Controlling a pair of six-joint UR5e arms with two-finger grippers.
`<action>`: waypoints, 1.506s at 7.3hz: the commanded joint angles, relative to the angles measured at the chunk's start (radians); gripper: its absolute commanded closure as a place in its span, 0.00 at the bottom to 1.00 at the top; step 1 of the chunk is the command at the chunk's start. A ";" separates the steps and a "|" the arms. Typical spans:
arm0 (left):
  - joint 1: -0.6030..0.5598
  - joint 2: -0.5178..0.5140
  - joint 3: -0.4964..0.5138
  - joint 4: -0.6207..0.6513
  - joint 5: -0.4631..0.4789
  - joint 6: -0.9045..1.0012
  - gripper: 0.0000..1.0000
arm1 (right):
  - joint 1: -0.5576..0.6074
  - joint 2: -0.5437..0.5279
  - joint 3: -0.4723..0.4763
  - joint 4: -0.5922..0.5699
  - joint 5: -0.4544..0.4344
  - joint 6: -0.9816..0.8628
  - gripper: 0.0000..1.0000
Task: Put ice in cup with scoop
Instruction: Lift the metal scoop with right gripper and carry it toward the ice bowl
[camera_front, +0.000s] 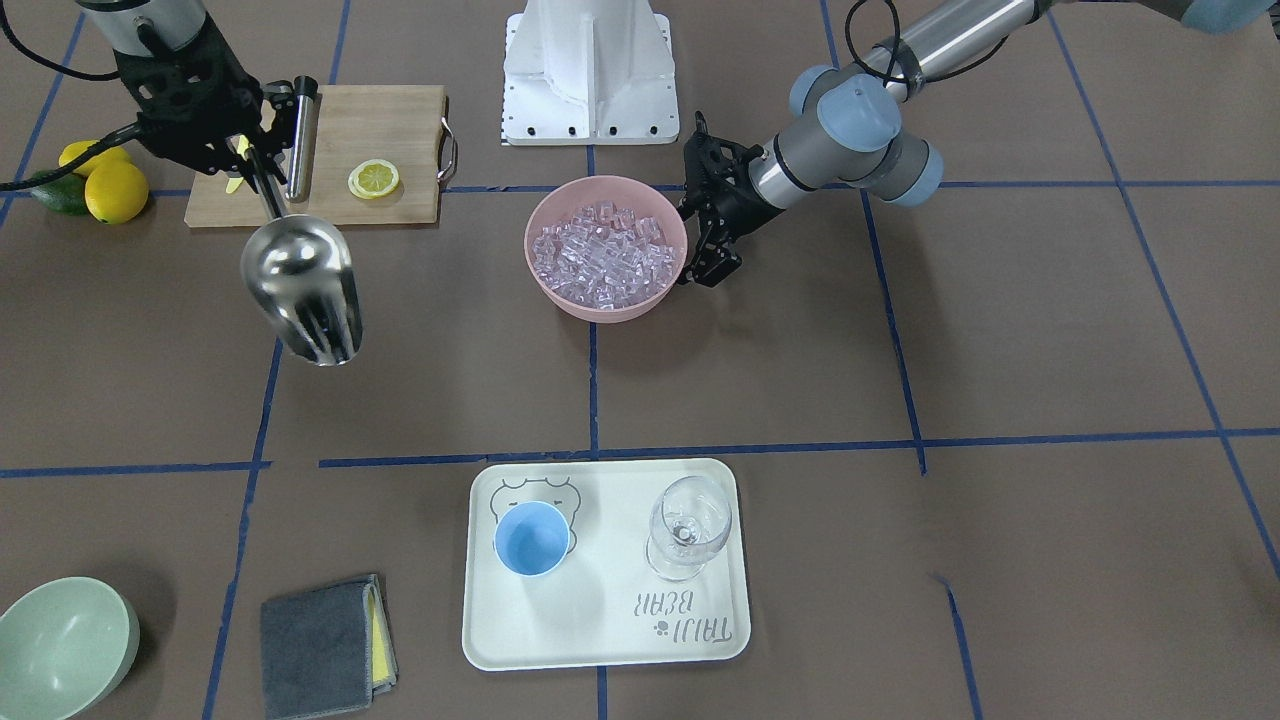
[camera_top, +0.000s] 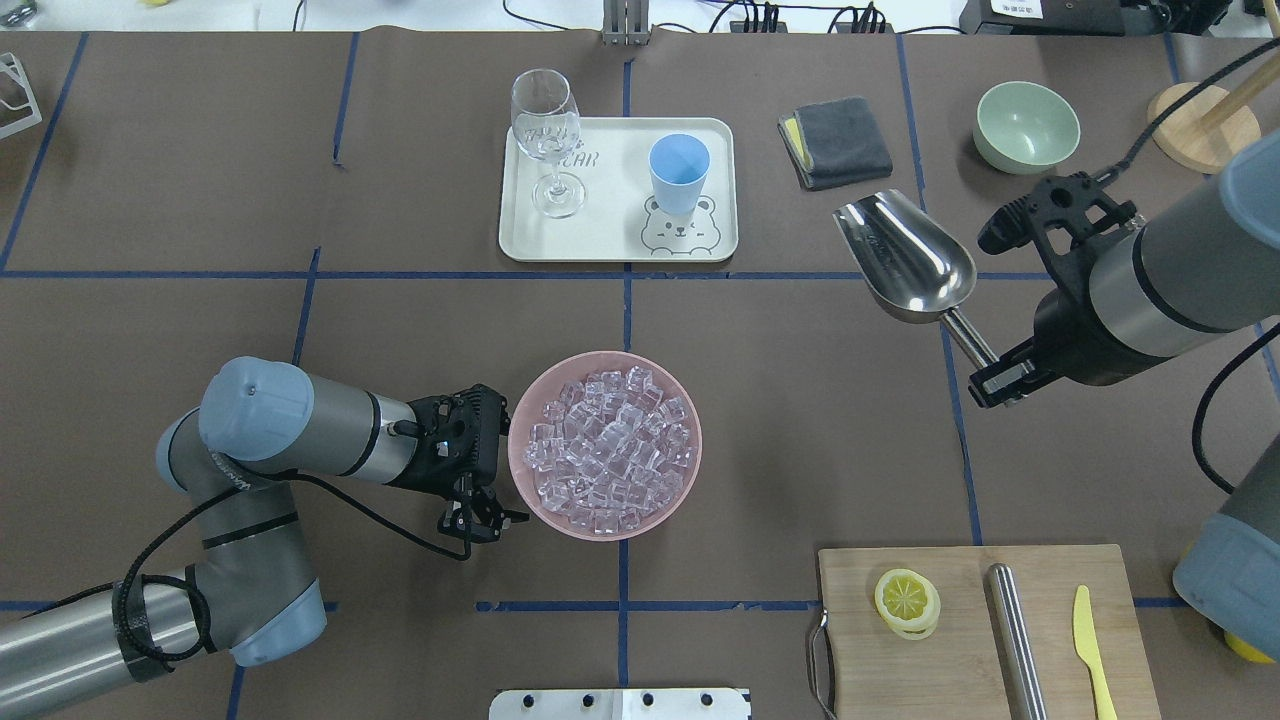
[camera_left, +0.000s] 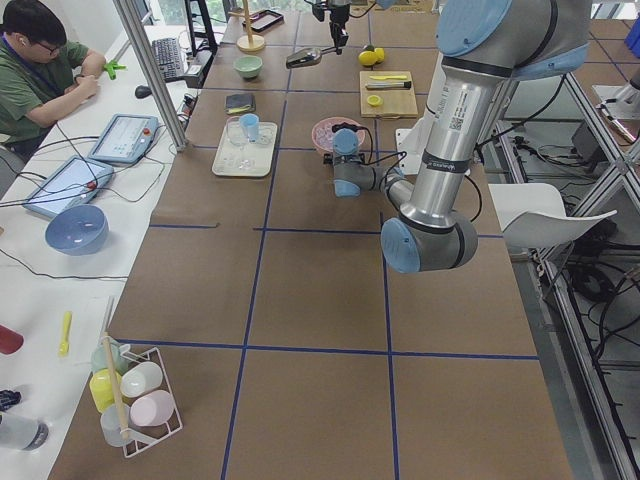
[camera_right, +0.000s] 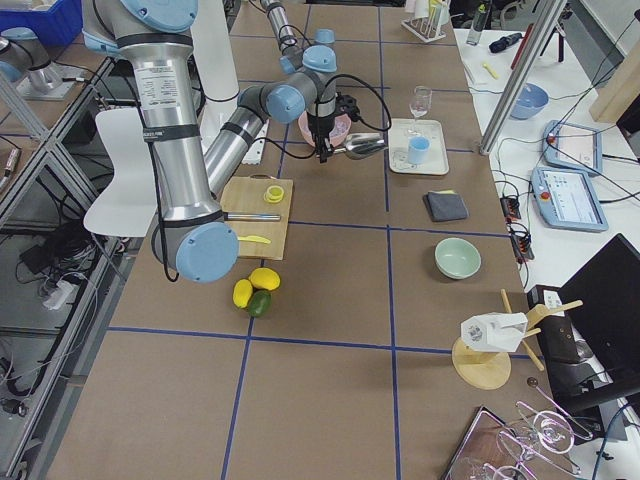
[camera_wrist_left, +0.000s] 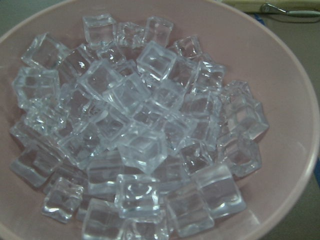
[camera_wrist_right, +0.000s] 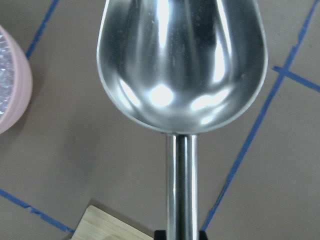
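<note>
My right gripper (camera_top: 985, 375) is shut on the thin handle of the steel scoop (camera_top: 905, 255). It holds the scoop in the air, far to the right of the pink bowl (camera_top: 522, 490). The trough is empty in the right wrist view (camera_wrist_right: 182, 65). The ice (camera_top: 610, 455) lies heaped in the pink bowl and fills the left wrist view (camera_wrist_left: 150, 130). My left gripper (camera_top: 480, 522) is at the bowl's near-left rim; its fingers are open. The light-blue cup (camera_top: 679, 170) stands upright and empty on the white tray (camera_top: 610, 245).
A clear wine glass (camera_top: 545, 130) stands on the tray left of the cup. A wooden cutting board (camera_top: 860, 650) at the near right holds a lemon slice, a steel cylinder and a yellow knife. A grey cloth (camera_top: 835, 140) and a green bowl (camera_top: 1027, 125) lie far right.
</note>
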 joint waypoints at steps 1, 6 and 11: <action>0.000 0.000 0.003 0.000 0.000 0.000 0.00 | -0.039 0.119 0.003 -0.119 -0.001 -0.183 1.00; 0.002 0.000 0.007 0.000 0.000 -0.002 0.00 | -0.165 0.461 -0.058 -0.653 -0.066 -0.264 1.00; 0.003 -0.002 0.018 0.000 0.000 -0.002 0.00 | -0.242 0.808 -0.372 -0.981 -0.061 -0.335 1.00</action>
